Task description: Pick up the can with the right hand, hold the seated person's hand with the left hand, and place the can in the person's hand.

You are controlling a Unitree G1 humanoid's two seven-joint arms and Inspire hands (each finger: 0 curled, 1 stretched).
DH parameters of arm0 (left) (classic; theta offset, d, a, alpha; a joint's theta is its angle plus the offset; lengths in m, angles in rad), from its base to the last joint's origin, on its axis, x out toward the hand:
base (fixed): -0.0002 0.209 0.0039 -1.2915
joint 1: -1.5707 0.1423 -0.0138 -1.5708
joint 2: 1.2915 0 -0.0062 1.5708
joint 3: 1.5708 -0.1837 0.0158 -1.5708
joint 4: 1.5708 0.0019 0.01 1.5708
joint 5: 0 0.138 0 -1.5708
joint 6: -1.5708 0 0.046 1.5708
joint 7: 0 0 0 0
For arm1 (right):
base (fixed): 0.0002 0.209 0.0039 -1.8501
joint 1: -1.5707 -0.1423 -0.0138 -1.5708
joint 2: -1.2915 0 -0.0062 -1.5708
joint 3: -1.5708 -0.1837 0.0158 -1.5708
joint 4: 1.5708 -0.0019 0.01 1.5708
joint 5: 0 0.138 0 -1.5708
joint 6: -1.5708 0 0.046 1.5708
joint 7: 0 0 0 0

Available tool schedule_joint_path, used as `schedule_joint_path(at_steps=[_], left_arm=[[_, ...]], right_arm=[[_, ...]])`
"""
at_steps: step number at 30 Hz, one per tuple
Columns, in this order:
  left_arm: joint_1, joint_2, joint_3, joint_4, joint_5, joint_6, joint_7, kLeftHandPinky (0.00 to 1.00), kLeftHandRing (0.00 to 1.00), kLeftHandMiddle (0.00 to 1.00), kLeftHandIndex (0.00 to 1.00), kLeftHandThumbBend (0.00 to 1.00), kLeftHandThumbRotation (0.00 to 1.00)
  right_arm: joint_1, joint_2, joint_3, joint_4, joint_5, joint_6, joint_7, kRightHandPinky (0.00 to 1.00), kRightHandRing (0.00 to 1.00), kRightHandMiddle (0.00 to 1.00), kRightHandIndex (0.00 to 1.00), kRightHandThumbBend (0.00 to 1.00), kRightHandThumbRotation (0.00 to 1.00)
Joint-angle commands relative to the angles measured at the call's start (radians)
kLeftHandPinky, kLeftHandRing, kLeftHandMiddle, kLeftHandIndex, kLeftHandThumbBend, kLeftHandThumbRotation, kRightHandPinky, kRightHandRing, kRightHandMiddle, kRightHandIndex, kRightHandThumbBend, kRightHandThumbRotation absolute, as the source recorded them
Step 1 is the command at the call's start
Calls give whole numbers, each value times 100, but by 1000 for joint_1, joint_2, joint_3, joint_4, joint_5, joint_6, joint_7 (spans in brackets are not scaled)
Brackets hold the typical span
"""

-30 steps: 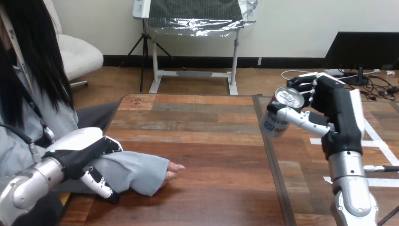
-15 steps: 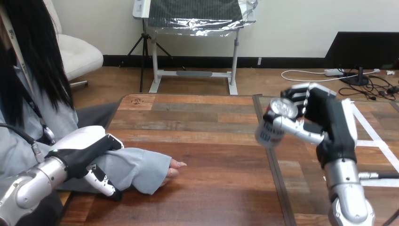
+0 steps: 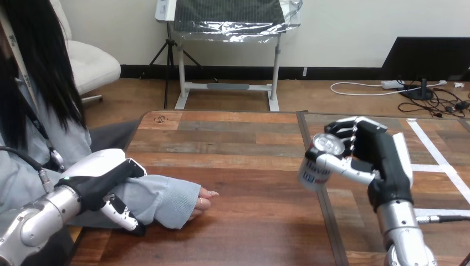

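Two robot hands: left hand point(image 3: 101, 178) at the view's lower left, right hand point(image 3: 383, 156) at its right, each on a silver forearm.
Right hand, state: fingers and thumb curled closed round the can point(image 3: 317, 166), fingers on its far side, thumb across its near side.
Can, make: silver top, white side with printed patches.
Can, position: tilted, its top turned up and toward the camera; lifted clear of the table point(image 3: 233, 141), above the dark seam point(image 3: 324, 205) between the two tabletops.
Left hand, state: laid over the person's grey-sleeved forearm point(image 3: 161, 198), white shell uppermost. Its fingers are curled round the forearm, with a black-and-white one hooked about the near side, so it clasps the forearm.
Person's hand point(image 3: 205, 198): left of the view's centre, resting on the table, fingertips showing and pointing to the view's right.
Can to person's hand: well apart, the can to the right and higher.
Left hand to person's hand: apart, with a stretch of grey-sleeved forearm between them.
Table: wooden planks, bearing the person's hand and forearm.
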Motion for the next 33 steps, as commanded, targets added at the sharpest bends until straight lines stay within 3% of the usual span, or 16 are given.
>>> schedule_joint_path(at_steps=[1, 3, 6, 16, 33], left_arm=[[-43, -20, 14, -37, -34, -25, 7, 28, 33, 40, 41, 85, 0], [-44, -21, 15, -40, -36, -22, 4, 28, 33, 39, 41, 85, 0], [-120, -94, -21, 86, 16, 60, 70, 25, 30, 37, 39, 84, 0], [-74, -46, 7, -17, -24, -18, 45, 20, 26, 34, 36, 86, 0], [-55, -43, 28, -95, -64, -47, 13, 25, 31, 37, 39, 84, 0]], right_arm=[[-116, 12, 13, 12, -6, -61, -3, 36, 41, 48, 50, 77, 0], [-119, 13, 16, 19, -11, -65, -3, 36, 41, 48, 50, 77, 0], [-121, 16, 25, 23, -25, -63, -12, 36, 41, 48, 50, 77, 0], [-127, 38, 48, 37, -38, -59, -23, 36, 41, 48, 50, 78, 0], [-131, 73, 85, 48, -69, -44, -25, 35, 40, 48, 49, 77, 0]])
